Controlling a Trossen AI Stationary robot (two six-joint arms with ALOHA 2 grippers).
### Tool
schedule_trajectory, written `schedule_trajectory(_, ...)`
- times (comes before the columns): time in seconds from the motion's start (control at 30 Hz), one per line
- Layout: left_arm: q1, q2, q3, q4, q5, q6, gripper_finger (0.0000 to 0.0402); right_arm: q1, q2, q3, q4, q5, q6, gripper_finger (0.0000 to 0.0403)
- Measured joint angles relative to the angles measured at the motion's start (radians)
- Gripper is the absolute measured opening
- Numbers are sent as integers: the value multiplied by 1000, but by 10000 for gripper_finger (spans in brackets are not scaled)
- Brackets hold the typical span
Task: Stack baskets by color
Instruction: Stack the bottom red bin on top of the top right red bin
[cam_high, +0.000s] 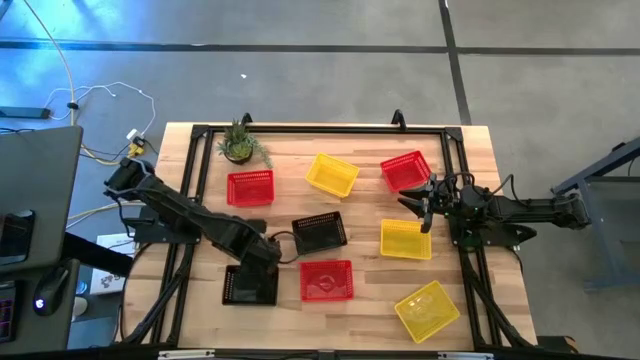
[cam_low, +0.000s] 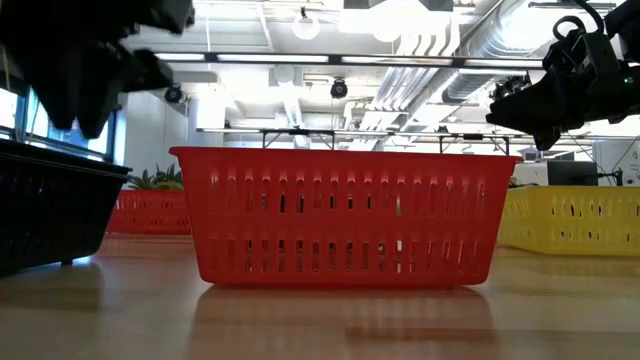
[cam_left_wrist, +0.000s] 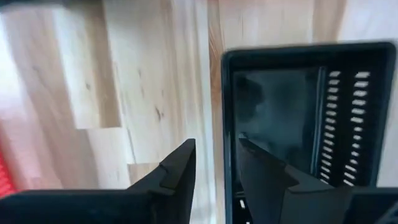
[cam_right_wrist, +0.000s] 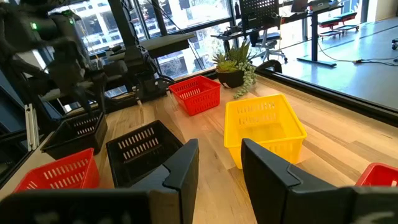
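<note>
Red, yellow and black mesh baskets stand apart on their bases on the wooden table. A black basket (cam_high: 250, 285) sits near the front left edge. My left gripper (cam_left_wrist: 216, 146) hangs over it, pointing down and open. One finger is outside and one inside the basket's side wall (cam_left_wrist: 225, 112), and neither is seen touching it. Close by are a red basket (cam_high: 327, 280) and another black basket (cam_high: 320, 232). My right gripper (cam_right_wrist: 219, 152) waits level and open at the table's right side, beside a yellow basket (cam_high: 405, 239).
A small potted plant (cam_high: 240, 145) stands at the far left. More baskets lie around: red (cam_high: 250, 187), yellow (cam_high: 332, 174), red (cam_high: 405, 170), yellow (cam_high: 427, 309). A black frame rail (cam_high: 320, 130) borders the table. Bare wood shows between the baskets.
</note>
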Motion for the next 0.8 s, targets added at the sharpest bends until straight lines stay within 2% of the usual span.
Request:
schedule_trajectory(0.2,15,-115,0,0,-70,38,106,0,0,0,0,0,-90,110)
schedule_trajectory(0.37,48,-217,-1,9,-139,78,106,0,0,0,1,0,-88,110)
schedule_trajectory(0.6,131,-363,-100,112,-160,93,106,0,-1,0,18,1,56,110)
schedule_trajectory(0.8,200,-449,-216,254,-174,108,106,0,3,0,109,57,69,110)
